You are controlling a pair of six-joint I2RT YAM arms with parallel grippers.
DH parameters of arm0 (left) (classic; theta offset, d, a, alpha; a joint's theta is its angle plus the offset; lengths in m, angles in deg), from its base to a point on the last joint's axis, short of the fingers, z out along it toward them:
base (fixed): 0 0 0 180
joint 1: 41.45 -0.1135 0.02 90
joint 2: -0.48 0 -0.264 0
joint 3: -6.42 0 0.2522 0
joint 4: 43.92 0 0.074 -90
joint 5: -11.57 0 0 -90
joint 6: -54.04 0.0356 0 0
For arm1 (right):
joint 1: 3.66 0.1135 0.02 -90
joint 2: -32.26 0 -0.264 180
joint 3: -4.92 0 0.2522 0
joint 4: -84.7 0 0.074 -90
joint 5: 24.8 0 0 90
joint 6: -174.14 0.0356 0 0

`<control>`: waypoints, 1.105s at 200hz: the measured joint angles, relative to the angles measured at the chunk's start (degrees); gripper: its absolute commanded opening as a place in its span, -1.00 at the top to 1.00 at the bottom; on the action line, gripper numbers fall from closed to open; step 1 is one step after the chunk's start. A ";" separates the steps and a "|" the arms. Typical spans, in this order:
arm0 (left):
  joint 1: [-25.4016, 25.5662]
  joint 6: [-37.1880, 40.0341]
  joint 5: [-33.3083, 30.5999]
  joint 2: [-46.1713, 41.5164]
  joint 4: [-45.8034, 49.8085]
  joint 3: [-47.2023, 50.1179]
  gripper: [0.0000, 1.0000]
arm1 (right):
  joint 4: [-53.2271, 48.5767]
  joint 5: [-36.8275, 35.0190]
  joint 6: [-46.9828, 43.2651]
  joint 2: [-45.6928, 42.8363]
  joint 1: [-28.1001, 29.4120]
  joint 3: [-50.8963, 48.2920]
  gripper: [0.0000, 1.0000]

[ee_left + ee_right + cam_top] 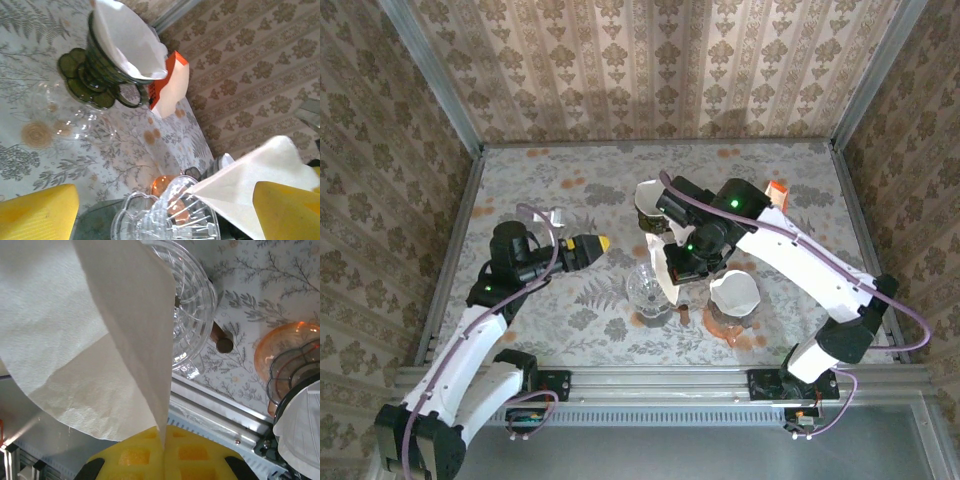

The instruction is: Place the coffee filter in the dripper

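We count three drippers: clear dripper (649, 291), green dripper (97, 65), orange dripper (272, 352). There are three filters too. Two sit in the green and orange ones, and the third filter (100, 340) hangs pinched in the right gripper (162, 450), just beside the clear dripper. The left gripper (594, 244) hovers wide and empty. One box (170, 87) stands behind.

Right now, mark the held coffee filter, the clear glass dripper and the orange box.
coffee filter (75, 315), right wrist view, middle of the paper sheet.
clear glass dripper (196, 305), right wrist view, ribbed glass wall.
orange box (171, 86), left wrist view, its pale broad face.
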 measured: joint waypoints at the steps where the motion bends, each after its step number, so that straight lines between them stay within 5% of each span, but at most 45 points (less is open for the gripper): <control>1: 0.13 0.13 0.00 0.00 0.13 -0.13 -0.82 | -0.07 0.02 0.00 0.04 0.00 0.00 1.00; 98: 13.09 8.63 -4.96 2.86 9.27 -6.32 -0.85 | -2.01 1.49 1.33 7.87 0.09 2.34 1.00; 175: 17.99 12.76 -11.13 4.94 12.81 -7.52 -0.85 | -1.97 1.42 1.49 11.69 0.09 3.39 1.00; 221: 19.61 14.27 -14.05 6.51 14.43 -8.44 -0.56 | -1.97 1.38 1.49 12.26 0.09 3.63 1.00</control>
